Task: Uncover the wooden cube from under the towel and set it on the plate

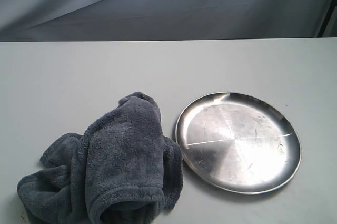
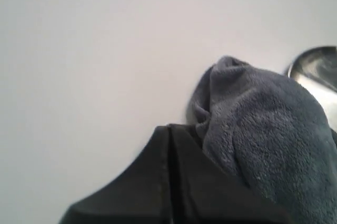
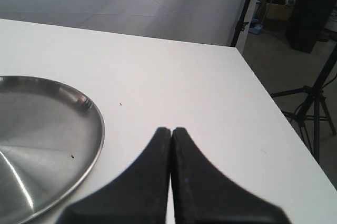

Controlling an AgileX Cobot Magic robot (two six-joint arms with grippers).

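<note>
Since both wrist cams look straight down the fingers, I can call both. On the left claw (image 2: 169, 127) the black fingers are pressed flat together: closed, nothing between them. Same on the right claw (image 3: 171, 129): closed, empty, seam tight down the middle. The towel (image 1: 124, 161) sits bunched in a heap on the white table (image 1: 79, 71), front-left in the exterior view, folds piled up, hemmed edge curling along the near side. The left claw is well above the table, not against that heap. Fleece looks to touch the side of one finger, but there's no contact. The plate (image 1: 239, 139) lies flat just beside the towel on its right, bare scratched steel. The towel's edge comes very close to the plate rim; I can't tell whether they touch. The right claw hovers over the table just off the plate's rim. No sight of the wooden cube in any view, so I can't tell where it is. Grey backdrop cloth (image 1: 158, 2) hangs behind the table.
</note>
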